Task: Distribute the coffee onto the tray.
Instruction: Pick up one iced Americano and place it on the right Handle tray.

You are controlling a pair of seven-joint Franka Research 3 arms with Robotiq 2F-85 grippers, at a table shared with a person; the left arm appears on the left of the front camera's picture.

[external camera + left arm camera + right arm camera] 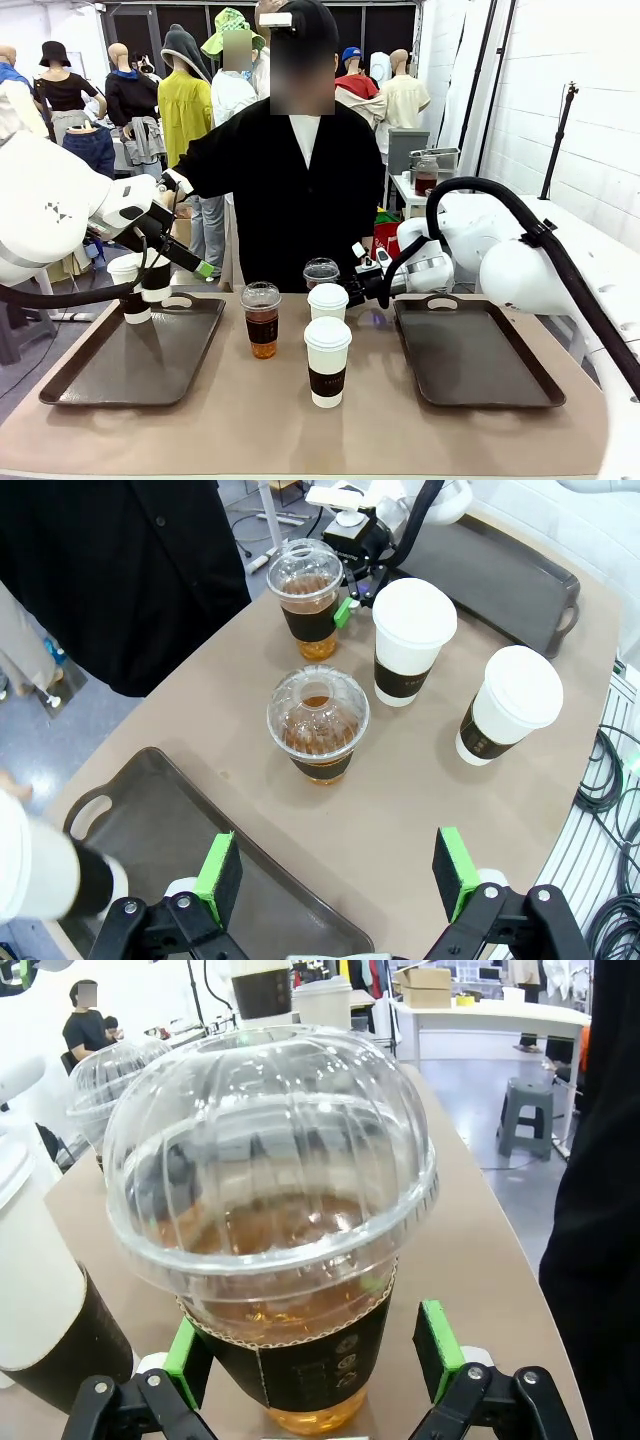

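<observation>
Two clear dome-lidded iced coffees and two white sleeved cups stand mid-table. My right gripper (pixel 362 278) is open and straddles the far iced coffee (pixel 321 272), whose sleeve sits between the green pads (pixel 436 1345) in the right wrist view; that gripper (pixel 310 1360) is low on the iced coffee (pixel 280 1210). The other iced coffee (pixel 262 320) stands left of the white cups (pixel 328 300) (pixel 327 360). My left gripper (pixel 340 870) hangs open and holds nothing over the left tray's (pixel 170 830) near edge. Two white cups (pixel 128 290) (pixel 156 278) are at that tray's far left corner.
The right tray (pixel 470 350) lies bare at the right. A person in black stands across the table, one arm reaching toward the left tray's (pixel 130 350) far corner, a fingertip (pixel 12 785) beside a white cup (pixel 40 870) there. Cables (pixel 605 770) lie on the floor beside the table.
</observation>
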